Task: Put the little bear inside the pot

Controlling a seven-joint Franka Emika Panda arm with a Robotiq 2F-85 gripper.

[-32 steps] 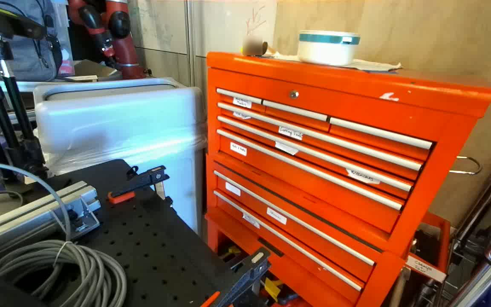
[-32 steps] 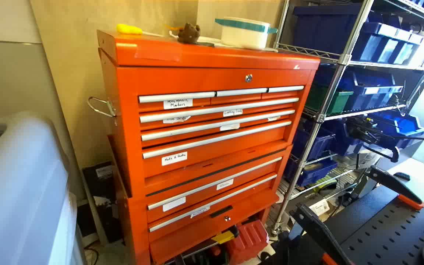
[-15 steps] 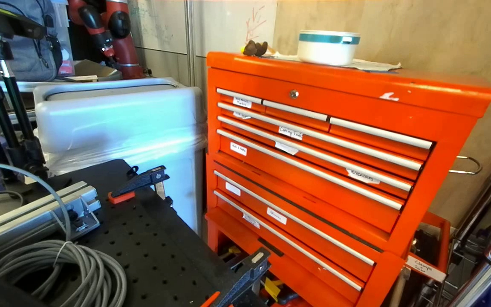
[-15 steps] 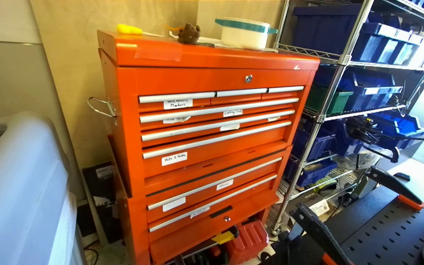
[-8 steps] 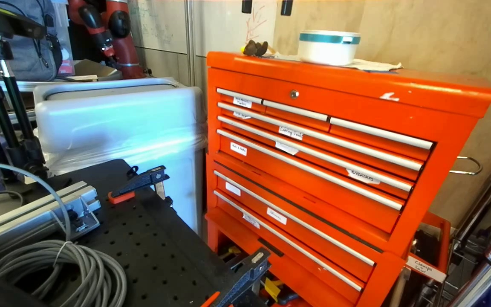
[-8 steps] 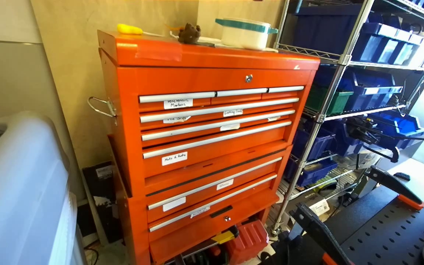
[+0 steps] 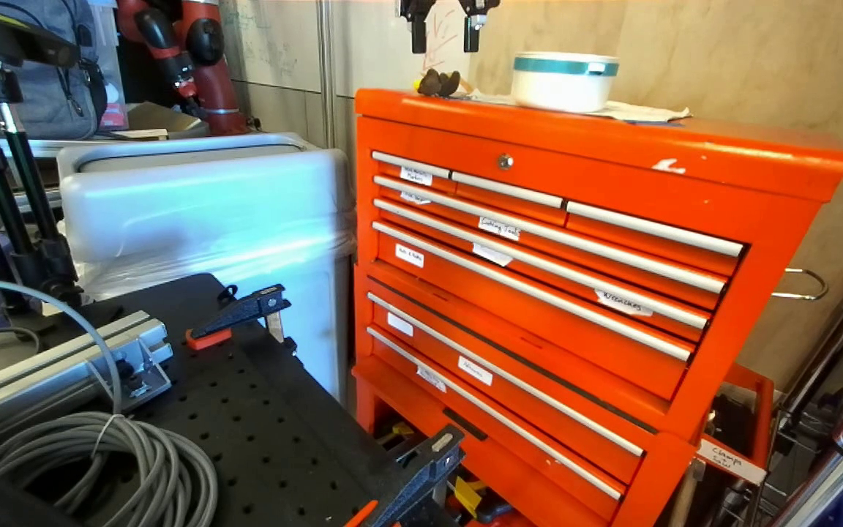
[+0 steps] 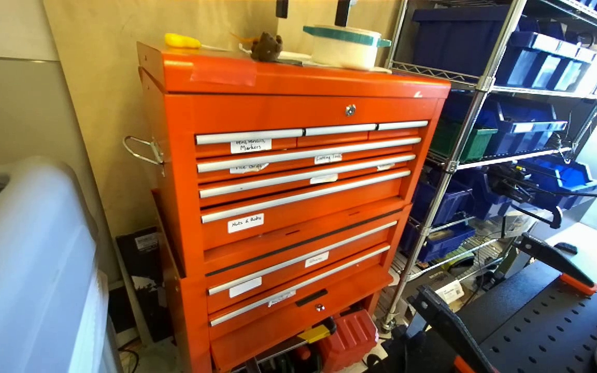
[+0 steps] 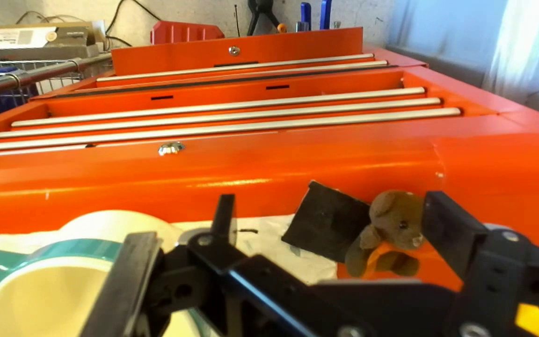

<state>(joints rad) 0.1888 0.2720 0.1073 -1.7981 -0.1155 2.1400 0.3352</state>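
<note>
Gripper (image 7: 445,50) hangs above the top of the orange-red drawer chest (image 7: 582,161), its fingers pointing down and set well apart. Little bear (image 7: 439,83), brown, lies on the chest top below the gripper; in an exterior view a gap shows between it and the fingertips (image 7: 418,44), so the two are apart. Wrist view: bear appears between the fingers, much nearer the finger at the right of that view, its head just beside that finger along the line of sight. Dark flat square (image 9: 328,222) lies just beside the bear, also within the finger gap as seen there. Pot (image 7: 564,86), white with a teal band, stands on a pale sheet (image 7: 645,111) to the side of the gripper; in the wrist view it is on the opposite side from the bear, part of it covered by a finger. Yellow object (image 8: 182,41), seen in an exterior view, lies on the bear's far side from the gripper.
</note>
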